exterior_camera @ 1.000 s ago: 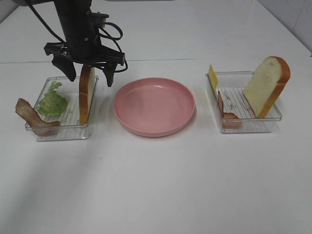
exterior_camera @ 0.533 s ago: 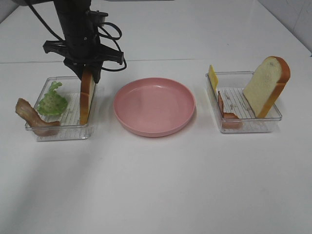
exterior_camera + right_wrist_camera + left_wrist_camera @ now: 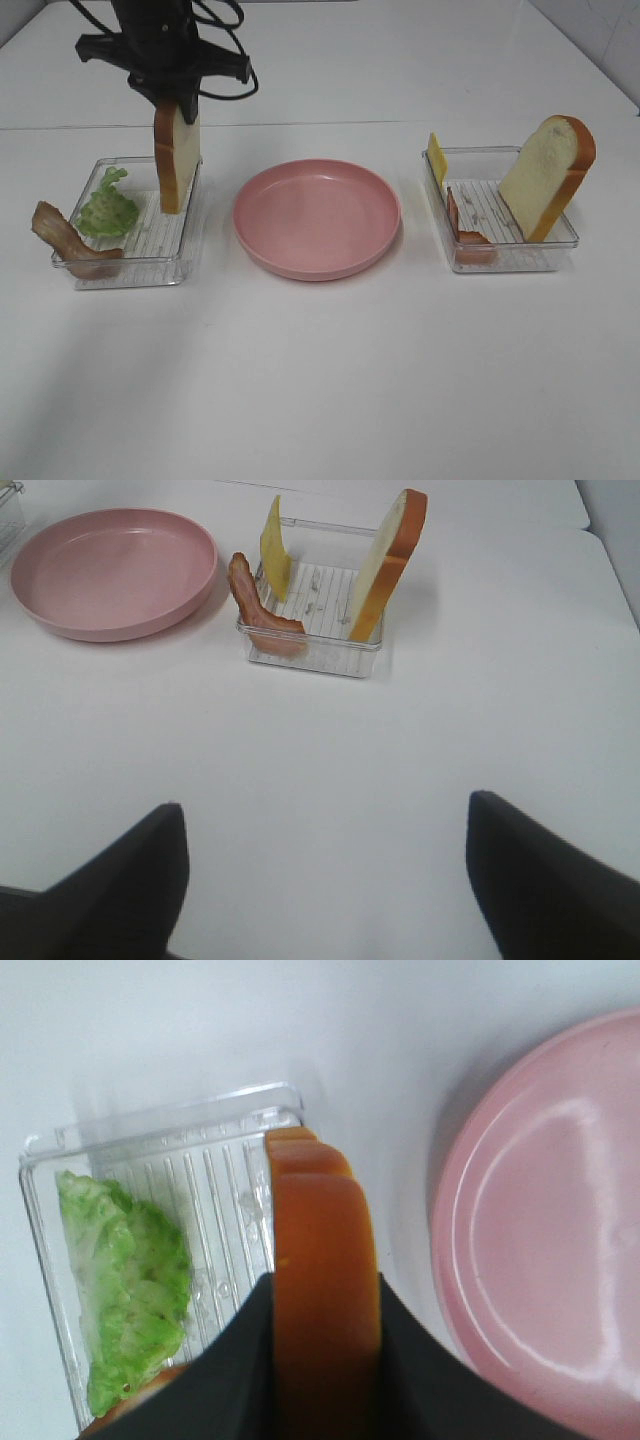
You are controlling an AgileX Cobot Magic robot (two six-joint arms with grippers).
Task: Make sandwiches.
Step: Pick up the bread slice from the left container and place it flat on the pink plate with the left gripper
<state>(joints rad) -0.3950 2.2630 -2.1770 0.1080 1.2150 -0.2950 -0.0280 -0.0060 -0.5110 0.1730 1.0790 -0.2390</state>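
- Grips one bread slice (image 3: 177, 160) on edge in the left gripper (image 3: 176, 100), jaws pinched across the top crust, at upper left of the exterior frame.
- Hangs that slice over the left tray (image 3: 120, 282); appears clear of the tray floor, though contact cannot be ruled out from this angle.
- Leaves lettuce (image 3: 108, 210) and one bacon strip (image 3: 70, 240) in that tray.
- Shows the right gripper (image 3: 325, 880) spread wide and empty, low in the right wrist frame.
- Finds the pink plate (image 3: 318, 272) at frame centre with no layer on it.
- Locates, in the right tray (image 3: 510, 268) at frame right: second bread slice (image 3: 550, 175), cheese slice (image 3: 437, 160), second bacon strip (image 3: 465, 230).
- Rates progress as the opening step: first slice picked, not yet set down; all stacking left.
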